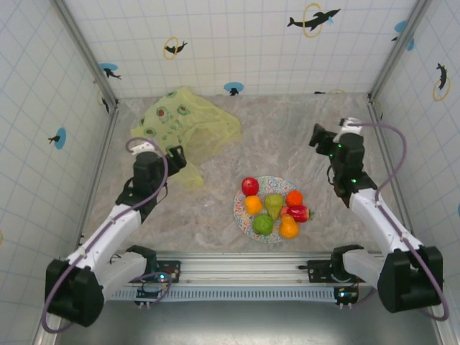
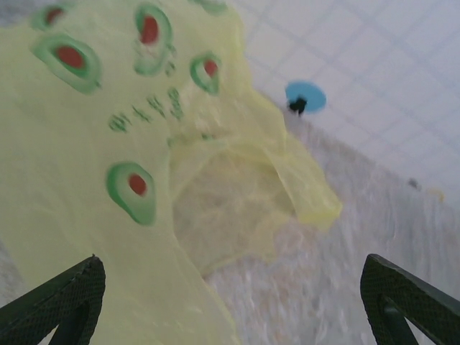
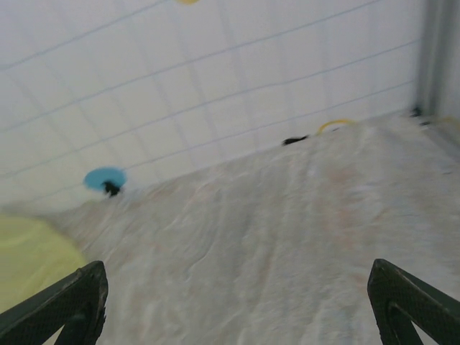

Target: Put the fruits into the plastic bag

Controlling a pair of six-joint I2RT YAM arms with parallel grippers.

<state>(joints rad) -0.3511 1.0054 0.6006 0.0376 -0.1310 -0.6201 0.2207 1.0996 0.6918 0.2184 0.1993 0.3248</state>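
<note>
Left tool (image 1: 176,155) and right tool (image 1: 320,136) both spread and empty; fruits (image 1: 273,205) heaped on the plate (image 1: 238,210).
The plastic bag (image 1: 183,122) lay crumpled at the far left of the counter (image 1: 287,133), well apart from the fruits. Its long axis ran roughly across the counter, and a flap trailed nearward beside the left tool. I could not tell where its mouth faced. The slack film might collapse or slide when pinched, and the touching fruits could roll off the plate.

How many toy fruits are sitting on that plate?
7, all on the speckled plate: red apple back left, orange one beside it, green pear centre, another orange back right, strawberry right, green ball front, yellow-orange one front right. None looks hidden.
</note>
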